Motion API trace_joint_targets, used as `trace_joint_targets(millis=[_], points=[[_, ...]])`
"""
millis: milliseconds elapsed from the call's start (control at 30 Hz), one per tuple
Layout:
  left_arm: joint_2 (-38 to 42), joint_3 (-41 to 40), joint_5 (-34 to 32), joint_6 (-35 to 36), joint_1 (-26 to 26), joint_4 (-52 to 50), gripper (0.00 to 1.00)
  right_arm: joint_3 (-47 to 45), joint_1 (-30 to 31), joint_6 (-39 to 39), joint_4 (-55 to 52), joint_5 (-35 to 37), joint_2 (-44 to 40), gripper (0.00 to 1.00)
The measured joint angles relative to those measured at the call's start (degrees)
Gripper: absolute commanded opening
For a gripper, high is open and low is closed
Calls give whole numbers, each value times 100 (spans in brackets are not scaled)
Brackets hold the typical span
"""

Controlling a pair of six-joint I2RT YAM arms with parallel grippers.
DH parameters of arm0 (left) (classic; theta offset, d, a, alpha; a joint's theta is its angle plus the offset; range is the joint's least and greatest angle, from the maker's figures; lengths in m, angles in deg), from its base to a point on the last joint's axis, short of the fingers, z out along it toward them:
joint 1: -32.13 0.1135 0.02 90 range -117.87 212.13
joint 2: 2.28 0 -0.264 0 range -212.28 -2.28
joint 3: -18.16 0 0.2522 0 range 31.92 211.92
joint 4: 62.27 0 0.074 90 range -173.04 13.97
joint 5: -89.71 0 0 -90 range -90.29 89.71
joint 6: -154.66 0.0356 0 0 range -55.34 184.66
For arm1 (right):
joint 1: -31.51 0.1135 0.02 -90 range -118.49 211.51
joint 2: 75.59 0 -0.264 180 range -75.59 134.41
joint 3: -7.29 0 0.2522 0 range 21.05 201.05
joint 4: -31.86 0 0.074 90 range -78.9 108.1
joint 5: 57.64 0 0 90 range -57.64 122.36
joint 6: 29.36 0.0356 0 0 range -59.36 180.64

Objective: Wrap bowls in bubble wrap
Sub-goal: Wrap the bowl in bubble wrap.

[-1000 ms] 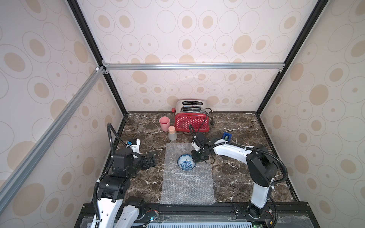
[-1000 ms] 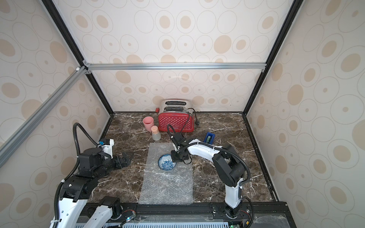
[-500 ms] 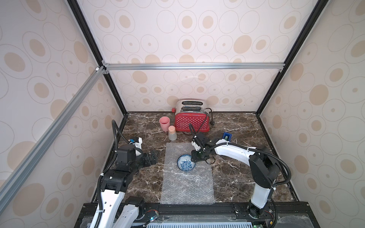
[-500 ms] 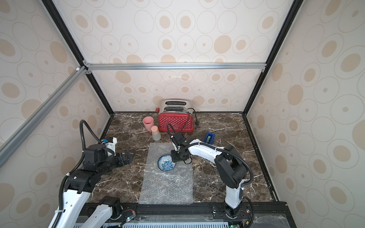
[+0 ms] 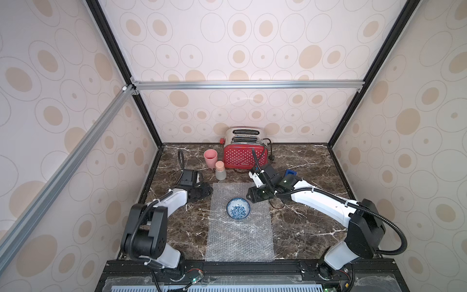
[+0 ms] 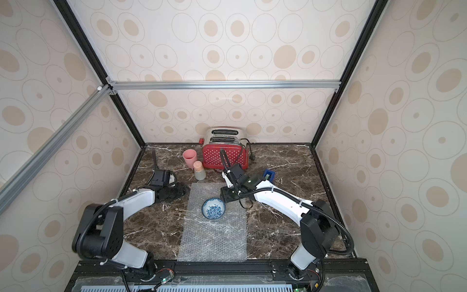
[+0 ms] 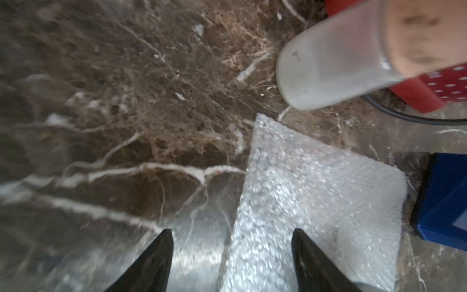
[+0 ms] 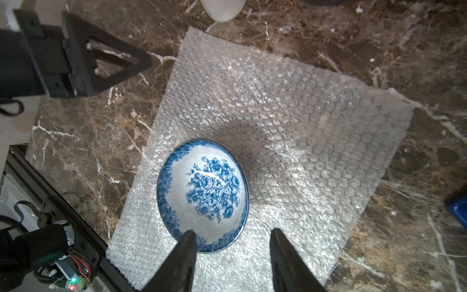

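My right gripper (image 8: 232,231) just released the floral bowl (image 8: 202,194), jaws parted and empty at its two o'clock. My left gripper (image 7: 231,230), wide, has reached the bubble wrap's (image 8: 290,113) ten-o'clock edge, so I judge folding comes next.

Bowl (image 5: 238,208) white w/ blue florals, toaster (image 5: 245,156) red w/ white dots, cup (image 5: 210,158) pink.

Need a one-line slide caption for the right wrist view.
Open right gripper above the blue-floral bowl, which sits upright on bubble wrap over the marble table.
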Motion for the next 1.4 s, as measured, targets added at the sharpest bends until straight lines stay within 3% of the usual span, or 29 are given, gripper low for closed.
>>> trace_joint_targets(millis=[333,533,800,1133,1400], points=[[-1224,855,562,33,114,1016,69,-258,-146,-87,7,-15,-63,50],[-1307,802,680,35,114,1250,69,-258,-201,-101,26,-35,-129,50],[-778,234,715,28,114,1366,70,-330,-815,-111,232,46,33,57],[378,-249,691,0,114,1255,70,348,-1578,-98,140,111,1486,56],[662,-376,645,35,114,968,70,468,-1923,-20,284,-157,1919,54]])
